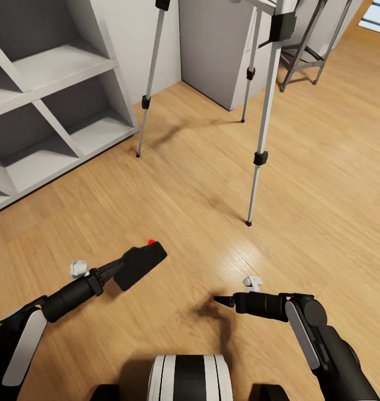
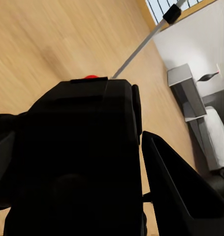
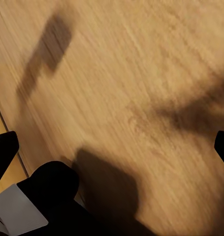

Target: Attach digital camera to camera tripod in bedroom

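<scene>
Light wood plank floor (image 1: 184, 184) spans the bedroom, bare beneath both arms. Left gripper (image 1: 118, 269) is clenched on the small black digital camera with a red dot (image 1: 141, 263), held above the floor; the left wrist view shows its body (image 2: 87, 147) between the fingers (image 2: 176, 187). Right gripper (image 1: 223, 301) hangs released, holding nothing. Ahead stands the tall silver-legged camera tripod with black joints (image 1: 261, 158). White cube shelving (image 1: 50, 111) lines the left; a pale grey wall (image 1: 217, 44) rises behind.
</scene>
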